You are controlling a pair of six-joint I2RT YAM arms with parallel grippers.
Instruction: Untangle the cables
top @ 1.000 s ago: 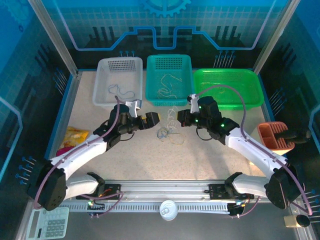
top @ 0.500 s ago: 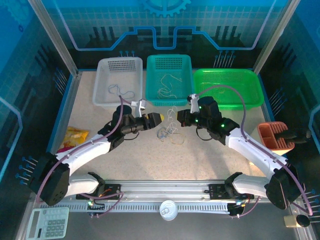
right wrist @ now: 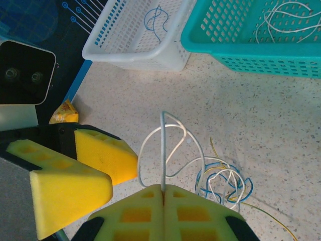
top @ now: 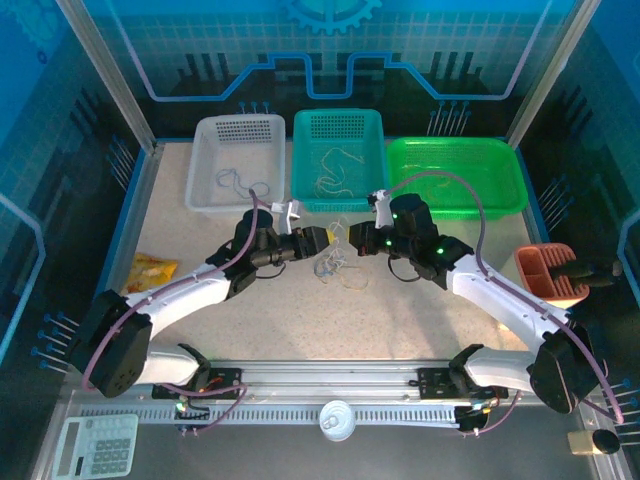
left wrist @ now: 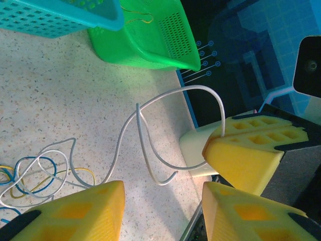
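Two robot arms meet over the middle of a speckled counter (top: 300, 320). The cables (top: 335, 265) lie just below their grippers, in a small loose knot of blue, white and yellow. The right gripper (top: 358, 238) is clamped on one white cable (right wrist: 163, 150), which stands up in a loop clear of the counter. The left gripper (top: 322, 238) faces it with its jaws part open and nothing between them, the loop's low end just beyond the gap.

The main risk appears to be the lifted white cable itself. It runs back down into the knot, so pulling the arms apart could drag the whole bundle or cinch it tighter rather than free one strand. The left gripper's foam pads (left wrist: 85, 211) sit very near the right's and could close on air or nip its neighbour. So thin a wire may also slip from soft foam.

Behind stand a green basket (top: 455, 150), a teal basket (top: 372, 150) and a white basket (top: 205, 150), each with wire inside. The teal one is nearest, and its front wall limits room for drawing a strand away. An orange holder (top: 543, 268) and a yellow packet (top: 152, 270) lie toward the counter's sides, well apart from the work.
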